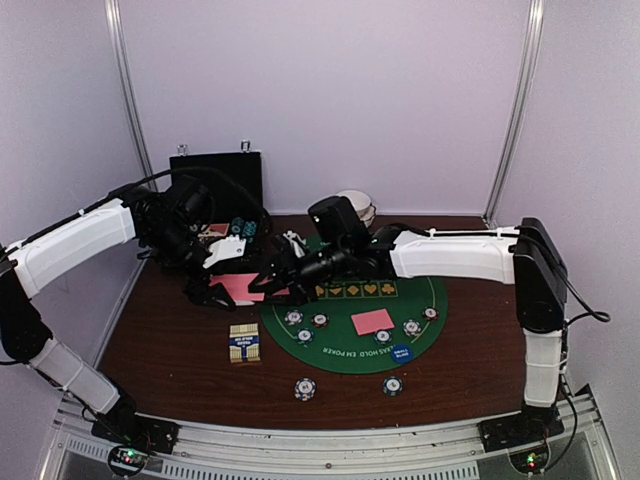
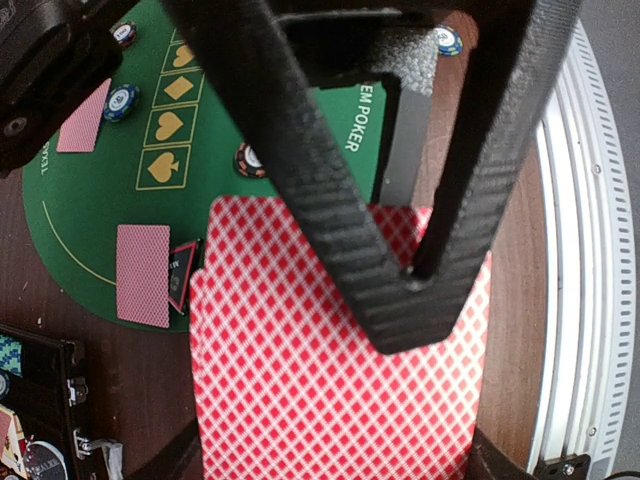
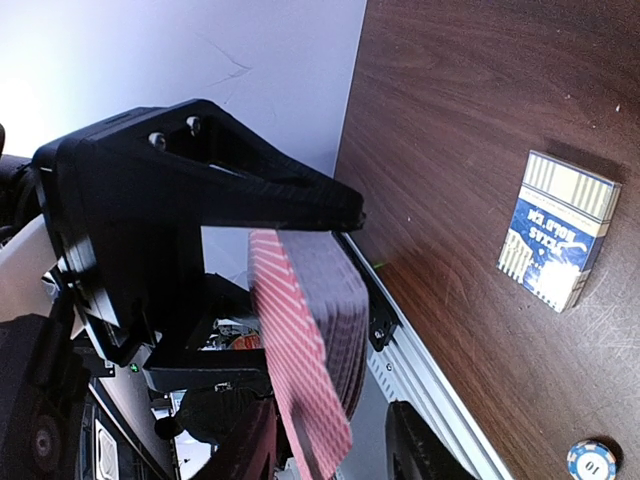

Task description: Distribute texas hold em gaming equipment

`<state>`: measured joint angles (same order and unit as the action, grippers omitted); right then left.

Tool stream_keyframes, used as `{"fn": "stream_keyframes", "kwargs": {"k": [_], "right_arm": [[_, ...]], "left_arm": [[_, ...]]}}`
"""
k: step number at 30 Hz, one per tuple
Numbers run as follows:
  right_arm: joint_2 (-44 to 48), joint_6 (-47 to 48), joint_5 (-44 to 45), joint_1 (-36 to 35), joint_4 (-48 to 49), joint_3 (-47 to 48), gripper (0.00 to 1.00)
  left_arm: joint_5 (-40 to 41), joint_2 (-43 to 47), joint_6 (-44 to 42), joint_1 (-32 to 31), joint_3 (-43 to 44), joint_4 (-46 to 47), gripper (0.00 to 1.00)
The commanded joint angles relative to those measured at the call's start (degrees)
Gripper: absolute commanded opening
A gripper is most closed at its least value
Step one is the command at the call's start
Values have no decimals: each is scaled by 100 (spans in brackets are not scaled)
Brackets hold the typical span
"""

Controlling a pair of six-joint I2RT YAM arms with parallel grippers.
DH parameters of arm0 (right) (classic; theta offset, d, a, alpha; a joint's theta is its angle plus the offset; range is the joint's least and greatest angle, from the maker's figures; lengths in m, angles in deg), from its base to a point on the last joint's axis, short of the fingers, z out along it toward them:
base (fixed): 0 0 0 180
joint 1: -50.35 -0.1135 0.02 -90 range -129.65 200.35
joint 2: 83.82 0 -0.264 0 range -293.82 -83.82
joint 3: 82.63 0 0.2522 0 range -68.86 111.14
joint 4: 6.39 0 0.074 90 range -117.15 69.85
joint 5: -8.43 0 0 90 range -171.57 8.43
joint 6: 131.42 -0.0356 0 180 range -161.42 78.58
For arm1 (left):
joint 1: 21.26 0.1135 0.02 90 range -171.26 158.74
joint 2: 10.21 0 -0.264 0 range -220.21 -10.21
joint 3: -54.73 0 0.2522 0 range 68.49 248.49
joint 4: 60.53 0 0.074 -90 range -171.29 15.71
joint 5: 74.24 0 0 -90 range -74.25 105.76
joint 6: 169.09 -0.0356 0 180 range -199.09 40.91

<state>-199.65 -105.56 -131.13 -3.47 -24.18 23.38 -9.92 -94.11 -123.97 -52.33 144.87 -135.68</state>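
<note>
**Deck held between two arms**

The left end effector is pressed together on the deck, pinching the pink-backed cards up off the table at the left edge of the green mat. The right end effector stands spread, one finger either side of the deck's edge, with a gap showing on one side; whether it touches the cards I cannot tell. Two single cards lie face down on the mat, one card just beside a red triangular marker, the other further along. Striped chips dot the mat; two more lie on bare wood near the arm bases; a card box lies just left of the mat.
</note>
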Motion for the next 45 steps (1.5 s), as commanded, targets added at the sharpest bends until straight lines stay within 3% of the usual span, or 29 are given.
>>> {"fn": "stream_keyframes", "kwargs": {"k": [1,11,17,30,45], "right_arm": [[308,231,-71,60,-350,-66,38],[462,121,-104,99,-356,-123,17],[538,-9,-141,126,-203,-222,9],[741,-191,-174,202,52,-486,0],[957,-598,-246,338,704,-866,0]], "left_arm": [[-63,110,49,40,120,151,50],[-77,72,54,40,173,151,49],[-44,80,46,40,163,134,49],[37,90,19,40,183,120,48],[93,110,-3,48,176,90,47]]}}
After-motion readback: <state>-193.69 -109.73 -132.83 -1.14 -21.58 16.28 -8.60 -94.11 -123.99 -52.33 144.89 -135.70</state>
